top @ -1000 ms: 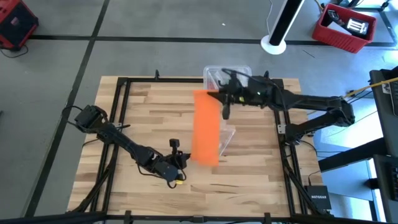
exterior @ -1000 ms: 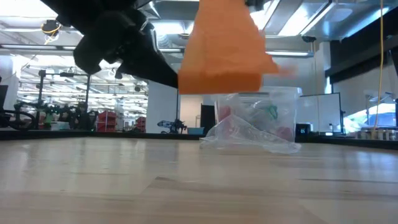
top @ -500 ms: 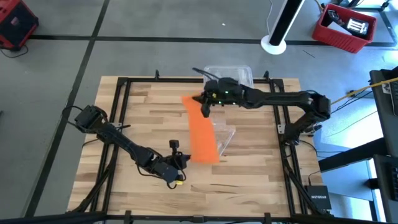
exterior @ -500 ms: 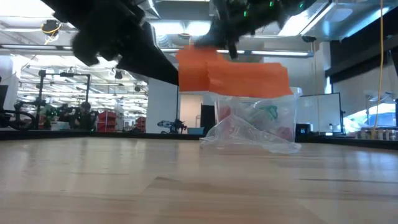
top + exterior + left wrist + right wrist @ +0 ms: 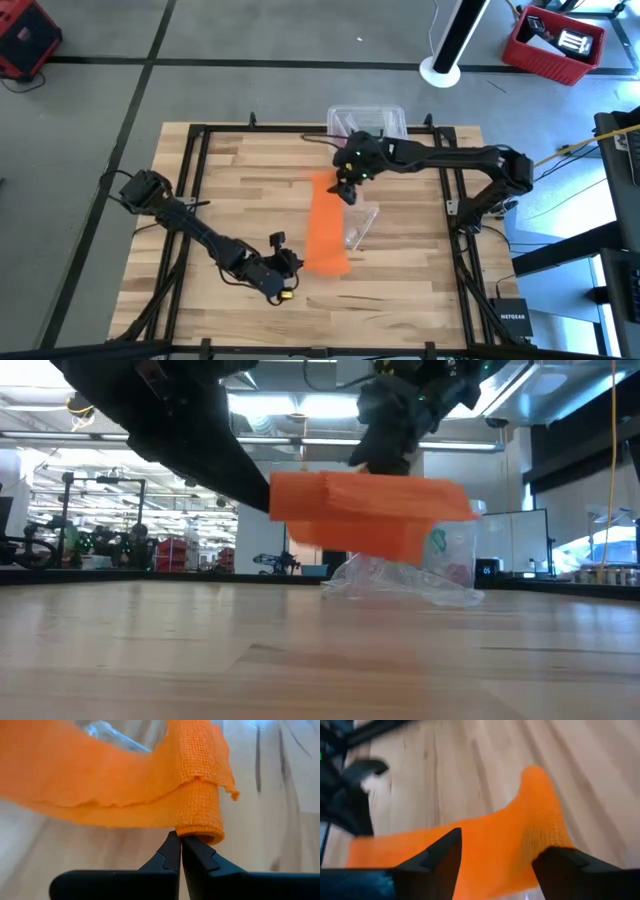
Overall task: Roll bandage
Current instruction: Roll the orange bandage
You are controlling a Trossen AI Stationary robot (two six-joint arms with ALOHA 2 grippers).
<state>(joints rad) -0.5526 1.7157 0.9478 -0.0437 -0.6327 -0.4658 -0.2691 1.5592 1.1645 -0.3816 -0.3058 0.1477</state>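
Left gripper (image 5: 180, 840) pinches the coarse-woven orange bandage (image 5: 325, 222) at its rolled end — right gripper (image 5: 495, 851) stands open above it.

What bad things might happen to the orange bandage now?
The right gripper has its fingers apart above the far end of the bandage, so that end may flop down crooked. The left gripper pinches only the rolled end, which might slip out or unroll. The bandage also hangs close to the clear plastic bag and may snag on it or drag it along.
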